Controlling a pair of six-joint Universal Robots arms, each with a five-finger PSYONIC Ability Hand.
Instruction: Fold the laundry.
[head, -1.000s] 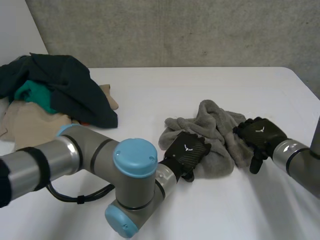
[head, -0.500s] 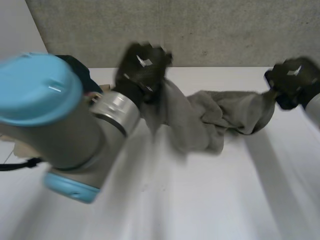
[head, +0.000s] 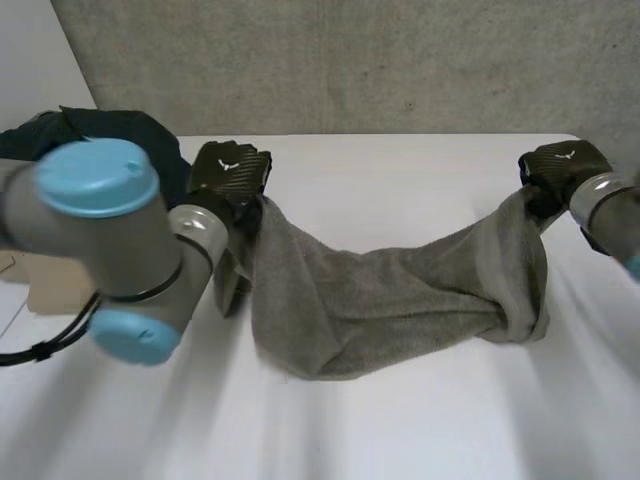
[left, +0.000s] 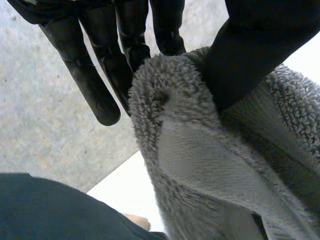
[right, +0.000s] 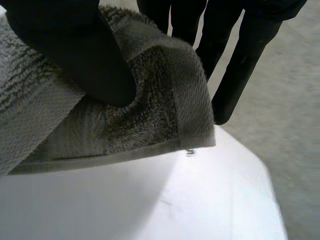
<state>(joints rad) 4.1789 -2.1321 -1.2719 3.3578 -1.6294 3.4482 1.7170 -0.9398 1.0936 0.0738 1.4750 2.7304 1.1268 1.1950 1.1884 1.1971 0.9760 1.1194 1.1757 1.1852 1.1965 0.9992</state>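
Head view, folding station: a grey towel (head: 380, 300) that lay crumpled on the white bench (head: 400, 430) a second ago now hangs stretched between the left hand (head: 232, 170) and the right hand (head: 560, 165), lifted at both ends. The hands have risen and drawn well apart, each at an opposite end of the towel, so the heap has opened into a long sagging band. Its middle droops low toward the bench; whether it touches cannot be told. Near the right-hand end the cloth is doubled over itself and hangs in a loose fold, so the towel is not yet flat.

Left wrist view: the thumb (left: 250, 50) presses a hemmed corner of the towel against the fingers (left: 95, 75), which run nearly straight behind the cloth, a firm-looking pinch. Right wrist view: the same kind of hold, thumb on top of a hemmed corner, fingers (right: 245, 65) straight behind it.

Beyond the left-hand end of the towel waits a pile of unfolded laundry (head: 120, 140), a dark garment on top.

Judged from this, the pick-up and spread is largely done, with both hands apparently on corners of the towel. The next move would call for shaking it out or laying it flat on the bench so the doubled part opens before any fold is made. A slipping pinch looks the chief risk.
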